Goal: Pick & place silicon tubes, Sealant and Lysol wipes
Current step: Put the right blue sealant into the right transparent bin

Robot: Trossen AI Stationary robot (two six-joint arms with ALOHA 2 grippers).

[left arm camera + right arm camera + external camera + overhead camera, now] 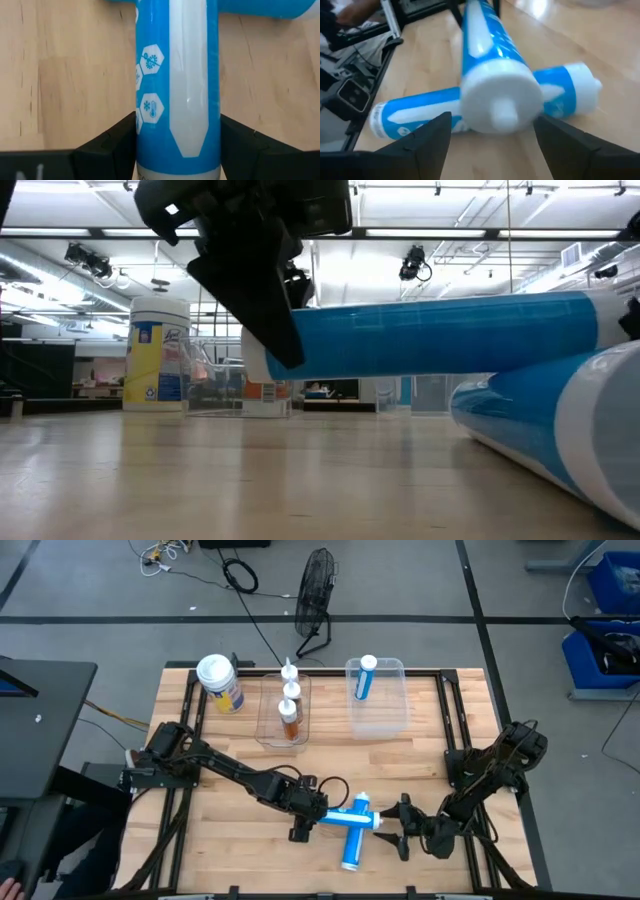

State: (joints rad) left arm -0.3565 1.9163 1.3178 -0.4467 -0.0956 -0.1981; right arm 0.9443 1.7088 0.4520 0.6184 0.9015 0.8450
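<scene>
A blue silicone tube (348, 819) with a white cap lies level across a second blue tube (354, 840) near the table's front middle. My left gripper (316, 812) is shut on the first tube's bottom end. My right gripper (392, 827) is open. Its fingers stand on either side of that tube's white cap end (501, 102) without clearly touching it. The Lysol wipes canister (220, 683) stands upright at the far left and also shows in the low view (158, 352). My left gripper pinches the tube's two sides (150, 150) between its two fingers, close to the tube's flat bottom end. The fingers (112, 147) reach down from above, one on each side of the tube. The tube is held level above the table (440, 335), its cap end lying over the second tube (560, 420).
A clear bin (268, 730) at the back holds sealant bottles (290, 705) standing upright. A second clear bin (390, 715) to its right holds another blue tube (366, 678). Black rails run along the table's edges. Bare wood lies at the front left.
</scene>
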